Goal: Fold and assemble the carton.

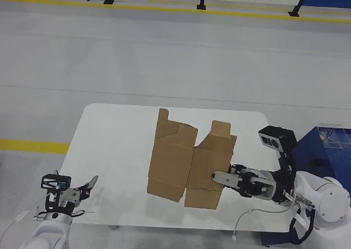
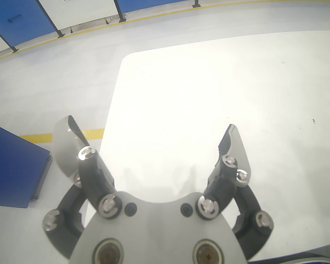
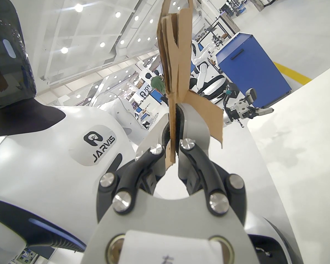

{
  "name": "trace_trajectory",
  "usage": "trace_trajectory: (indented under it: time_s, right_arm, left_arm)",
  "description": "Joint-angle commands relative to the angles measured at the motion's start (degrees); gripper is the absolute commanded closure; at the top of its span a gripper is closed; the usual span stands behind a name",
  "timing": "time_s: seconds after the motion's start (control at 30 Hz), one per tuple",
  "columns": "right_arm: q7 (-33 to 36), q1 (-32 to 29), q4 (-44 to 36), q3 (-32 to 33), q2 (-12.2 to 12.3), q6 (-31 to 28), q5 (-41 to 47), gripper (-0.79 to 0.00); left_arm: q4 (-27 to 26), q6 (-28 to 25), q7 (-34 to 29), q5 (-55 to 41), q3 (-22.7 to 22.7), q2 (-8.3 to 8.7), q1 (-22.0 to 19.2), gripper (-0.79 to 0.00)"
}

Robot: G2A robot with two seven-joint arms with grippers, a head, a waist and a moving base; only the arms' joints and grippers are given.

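A flattened brown carton (image 1: 188, 163) is held up off the white table (image 1: 113, 143), its panels and flaps spread out in the top view. My right gripper (image 1: 218, 178) is shut on the carton's right edge; in the right wrist view the cardboard (image 3: 176, 64) runs edge-on between its fingers (image 3: 194, 127). My left gripper (image 1: 88, 187) stands open at the table's front left corner, well left of the carton, with nothing between its fingers (image 2: 232, 144). The left gripper (image 3: 260, 112) also appears small and far off in the right wrist view.
A blue cabinet (image 1: 343, 162) with a clear plastic box (image 1: 332, 134) on it stands right of the table. Another blue cabinet (image 2: 13, 166) is left of the table's front corner. The table's left half (image 2: 209, 89) is bare white surface.
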Motion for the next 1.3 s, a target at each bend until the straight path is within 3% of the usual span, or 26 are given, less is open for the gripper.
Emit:
trace_trajectory:
  time_s: [0.0, 0.17, 0.33, 0.57, 0.7, 0.83, 1.0, 1.27]
  right_arm:
    - [0.34, -1.23, 2.70, -2.48, -0.32, 3.19, 15.52, 0.000]
    - [7.31, -2.48, 9.93, -10.71, -1.43, 12.69, 40.73, 0.000]
    - [9.92, -1.70, 16.50, -21.89, -3.40, 26.07, 62.24, 0.000]
    - [5.24, 1.96, 22.31, -35.89, -6.82, 47.47, 90.16, 0.000]
    - [1.69, 3.74, 24.21, -39.71, -8.31, 53.82, 100.19, 0.000]
    - [-0.03, 4.37, 24.94, -40.44, -9.20, 54.44, 101.56, 0.000]
    - [1.67, 4.21, 25.14, -38.68, -9.68, 50.97, 94.62, 0.000]
    - [5.67, 4.05, 23.85, -27.76, -8.65, 27.65, 66.71, 0.000]
  left_arm:
    - [0.00, 0.00, 0.00, 0.00, 0.00, 0.00, 0.00, -0.785]
    - [0.00, 0.00, 0.00, 0.00, 0.00, 0.00, 0.00, -0.785]
    - [0.00, 0.00, 0.00, 0.00, 0.00, 0.00, 0.00, -0.785]
    - [0.00, 0.00, 0.00, 0.00, 0.00, 0.00, 0.00, -0.785]
    - [0.00, 0.00, 0.00, 0.00, 0.00, 0.00, 0.00, -0.785]
    - [0.00, 0.00, 0.00, 0.00, 0.00, 0.00, 0.00, -0.785]
    - [0.00, 0.00, 0.00, 0.00, 0.00, 0.00, 0.00, -0.785]
    - [0.00, 0.00, 0.00, 0.00, 0.00, 0.00, 0.00, -0.785]
